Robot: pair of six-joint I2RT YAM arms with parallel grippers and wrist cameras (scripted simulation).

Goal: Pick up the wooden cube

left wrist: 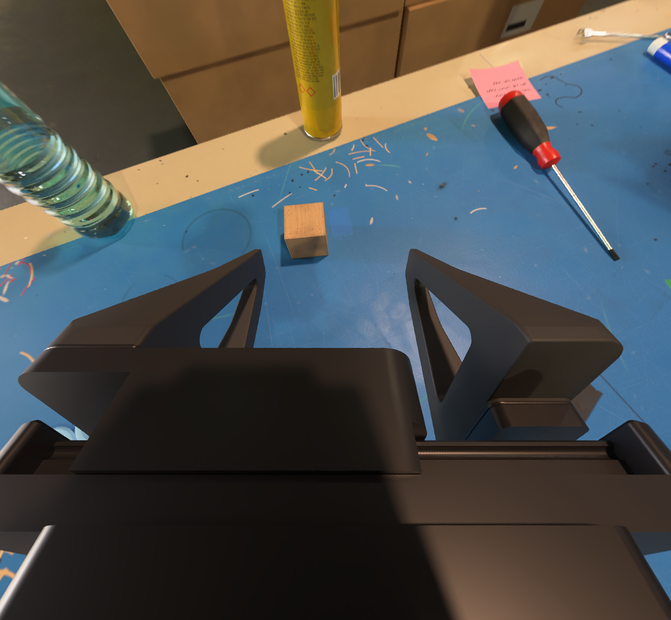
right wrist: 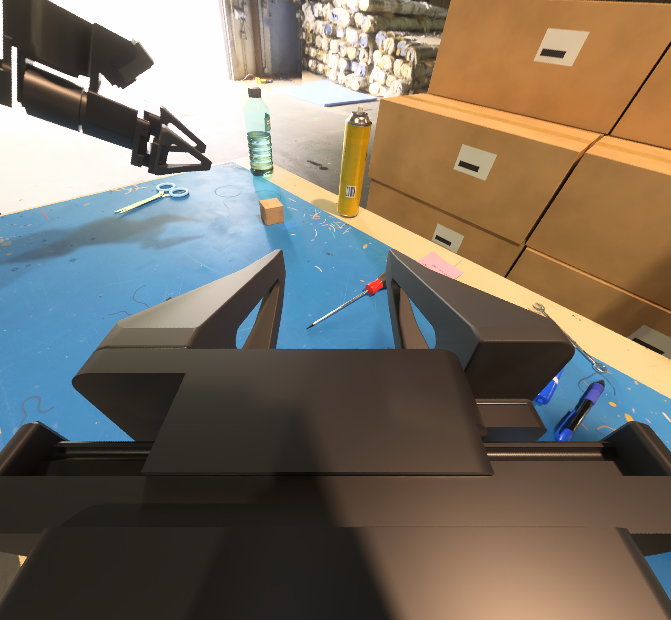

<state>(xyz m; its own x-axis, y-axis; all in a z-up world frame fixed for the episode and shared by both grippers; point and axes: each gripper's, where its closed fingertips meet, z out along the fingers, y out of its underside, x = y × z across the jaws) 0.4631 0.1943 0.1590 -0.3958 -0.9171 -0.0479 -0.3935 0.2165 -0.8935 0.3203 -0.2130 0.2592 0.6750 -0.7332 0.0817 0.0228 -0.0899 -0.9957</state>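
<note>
A single wooden cube (left wrist: 306, 229), pale tan with a darker shaded front face, is sitting flat on the blue mat (left wrist: 363, 312) just above the frame's centre in the left wrist view. One water bottle (left wrist: 54, 174), one yellow spray can (left wrist: 316, 58) and one screwdriver (left wrist: 537, 141) are lying around it. The left gripper (left wrist: 334, 257) is hovering with fingers spread and empty, the cube just beyond its tips, apart. The right gripper (right wrist: 336, 257) is also gaping, empty, the cube well beyond it.

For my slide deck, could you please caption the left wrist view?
Open left gripper hovers short of the wooden cube on the blue mat.
</note>
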